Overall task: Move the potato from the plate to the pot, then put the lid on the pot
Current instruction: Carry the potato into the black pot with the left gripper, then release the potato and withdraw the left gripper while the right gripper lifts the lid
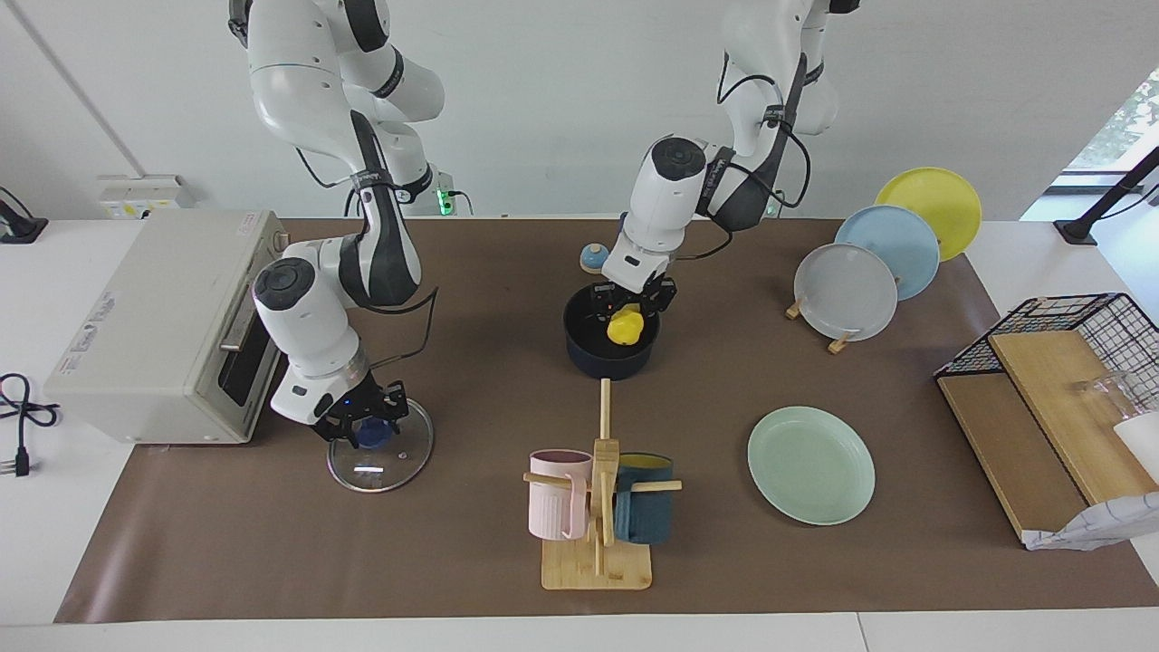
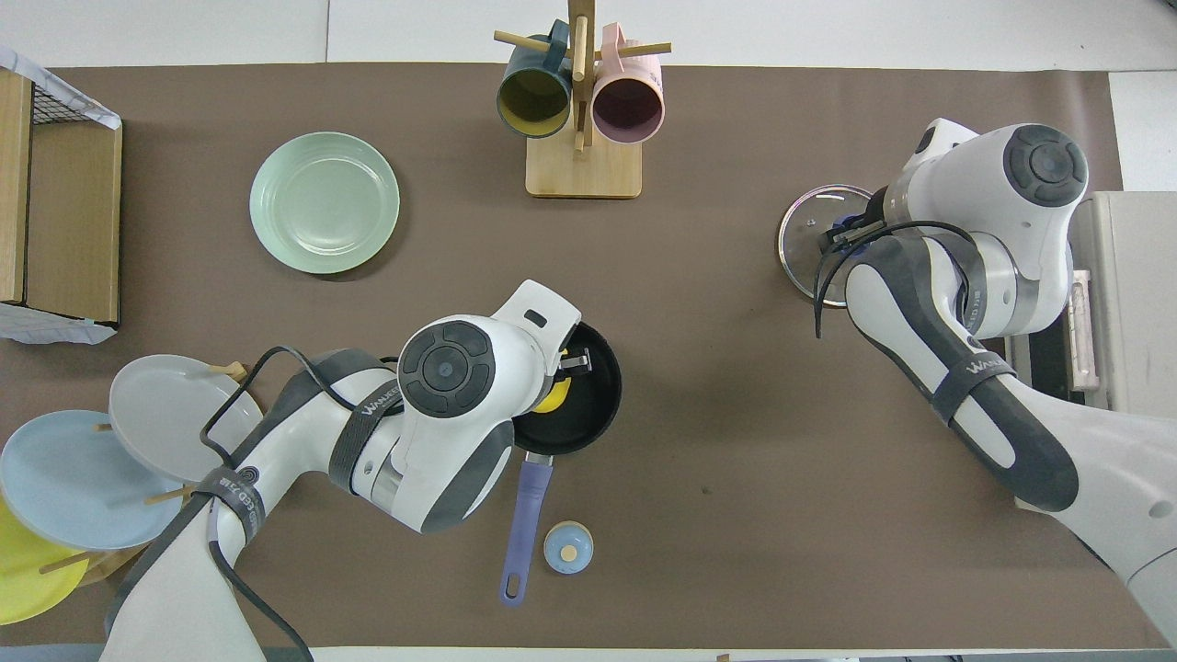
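The left gripper (image 1: 631, 313) hangs low over the pot (image 1: 609, 349), its fingers clamped on the yellow potato (image 1: 624, 327), which sits just inside the pot's rim. Toward the right arm's end and farther from the robots, the right gripper (image 1: 366, 424) is down on the glass lid (image 1: 380, 448), closed around its blue knob. Farther out still, toward the left arm's end, the mint plate (image 1: 810, 465) lies bare beside the mug stand (image 1: 598, 534).
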Available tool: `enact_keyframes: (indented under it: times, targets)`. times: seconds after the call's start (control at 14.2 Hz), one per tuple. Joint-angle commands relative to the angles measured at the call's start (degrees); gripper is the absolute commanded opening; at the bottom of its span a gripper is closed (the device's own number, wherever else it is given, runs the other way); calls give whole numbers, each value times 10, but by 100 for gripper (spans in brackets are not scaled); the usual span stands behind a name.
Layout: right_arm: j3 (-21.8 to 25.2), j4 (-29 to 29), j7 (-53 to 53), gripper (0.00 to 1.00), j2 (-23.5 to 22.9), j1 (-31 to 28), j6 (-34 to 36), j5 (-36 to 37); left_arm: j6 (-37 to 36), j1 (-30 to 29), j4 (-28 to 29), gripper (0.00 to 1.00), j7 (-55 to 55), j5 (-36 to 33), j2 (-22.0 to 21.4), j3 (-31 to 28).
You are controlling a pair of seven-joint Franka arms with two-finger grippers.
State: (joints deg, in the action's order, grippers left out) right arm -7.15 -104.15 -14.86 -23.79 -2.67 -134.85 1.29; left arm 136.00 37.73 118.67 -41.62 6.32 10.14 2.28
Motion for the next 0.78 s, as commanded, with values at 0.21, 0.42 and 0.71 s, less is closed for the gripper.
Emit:
enact_keyframes:
  times: [0.21, 0.42, 0.71]
  targets:
    - [-13, 49, 9, 6, 49, 8, 127, -5, 28, 24, 32, 0, -7, 7, 1, -11]
    - [-13, 49, 11, 0, 85, 10, 185, -7, 44, 28, 45, 0, -7, 7, 0, -11]
    - [-15, 53, 22, 0, 90, 10, 204, -8, 44, 35, 52, 0, -6, 6, -3, -11]
